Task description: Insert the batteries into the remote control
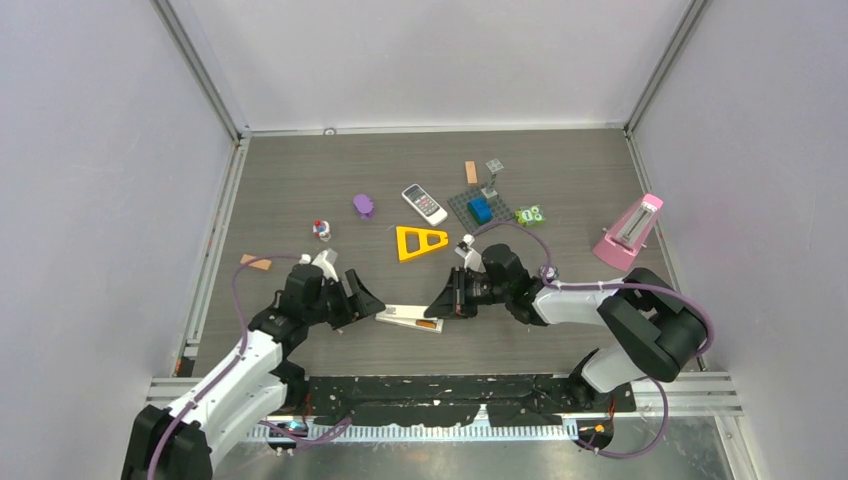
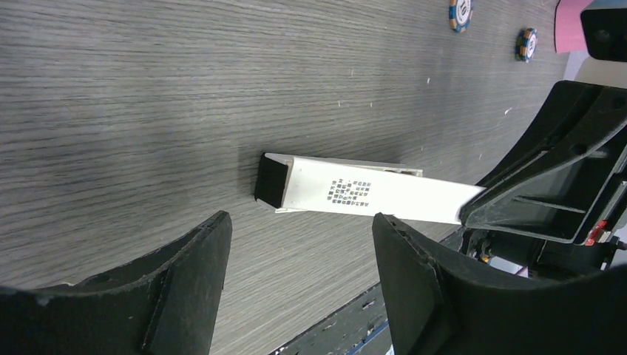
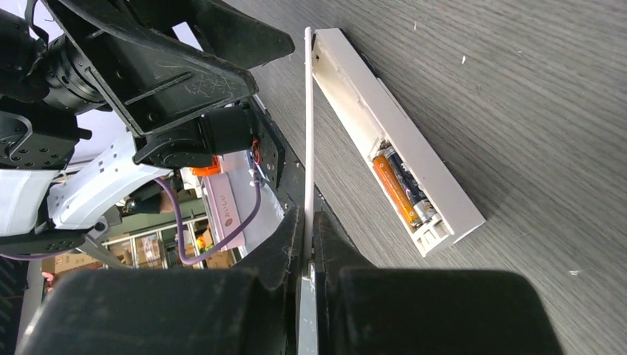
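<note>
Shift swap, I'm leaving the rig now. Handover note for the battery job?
Left gripper: open, at the end of the remote, holding nothing.
Right gripper: shut on a thin white plate, likely the cover, held edge-on beside the remote.
Two batteries lie in the open bay.
Done: loading, it seems.
Left: refit the cover.
</note>
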`<state>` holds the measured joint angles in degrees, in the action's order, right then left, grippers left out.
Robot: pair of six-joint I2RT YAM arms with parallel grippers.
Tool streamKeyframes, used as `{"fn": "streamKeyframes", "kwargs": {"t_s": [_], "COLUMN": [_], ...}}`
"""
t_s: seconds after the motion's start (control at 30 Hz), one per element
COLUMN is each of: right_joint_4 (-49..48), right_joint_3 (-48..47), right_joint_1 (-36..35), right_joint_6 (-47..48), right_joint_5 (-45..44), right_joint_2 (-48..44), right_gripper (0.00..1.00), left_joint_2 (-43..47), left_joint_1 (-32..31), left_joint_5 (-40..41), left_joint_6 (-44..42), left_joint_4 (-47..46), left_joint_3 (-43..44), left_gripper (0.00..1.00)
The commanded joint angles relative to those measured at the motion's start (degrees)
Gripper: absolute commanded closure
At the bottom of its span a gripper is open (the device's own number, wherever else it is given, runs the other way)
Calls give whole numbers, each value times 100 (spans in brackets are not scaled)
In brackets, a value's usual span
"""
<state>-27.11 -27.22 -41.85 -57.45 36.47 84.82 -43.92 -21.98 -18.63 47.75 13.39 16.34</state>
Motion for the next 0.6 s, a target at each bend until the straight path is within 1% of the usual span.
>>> {"fn": "streamKeyframes", "kwargs": {"t_s": [0.0,0.27,0.47,0.57], "right_joint_4": [-205,377,393,293], "right_joint_3": [71,108,116,143], "right_joint_1": [50,91,105,111], "right_joint_6": [11,184,-117,-261], "right_joint_5": [-151,-28,195,155], "right_joint_2": [29,147,325,334], "right_gripper": [94,95,95,94], "left_joint_2": [-134,-345,-479,-559], "left_joint_1": [36,40,36,36], "left_joint_5": [-86,-87,-106,-125], "left_joint_6": [-32,-60,-31,-3], "left_joint_4": [-419,-673,-880,-1017], "left_joint_3": [-42,-169,-280,-332], "left_gripper": [30,31,32,32]}}
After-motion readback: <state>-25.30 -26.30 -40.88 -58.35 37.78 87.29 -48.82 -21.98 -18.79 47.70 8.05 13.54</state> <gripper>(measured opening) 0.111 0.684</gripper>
